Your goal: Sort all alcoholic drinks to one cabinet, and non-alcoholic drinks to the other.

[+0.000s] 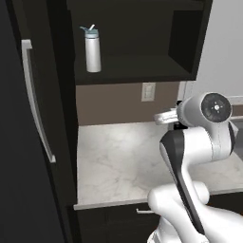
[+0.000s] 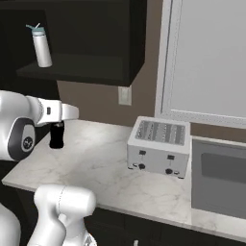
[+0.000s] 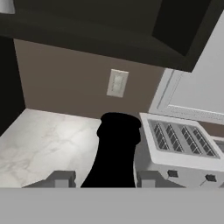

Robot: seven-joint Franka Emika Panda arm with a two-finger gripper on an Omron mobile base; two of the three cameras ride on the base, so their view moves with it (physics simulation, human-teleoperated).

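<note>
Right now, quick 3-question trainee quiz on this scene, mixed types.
1. True or false: the white cylindrical flask with light-blue spout lid stands upright inside the open near-black upper cabinet.
2. The gripper has its fingers either side of: A) the silver toaster B) a small black bottle C) the flask.
3. Fill in: the wall outlet sits on the brown wall below the ____.

Key: 1 true; 2 B; 3 cabinet.
</note>
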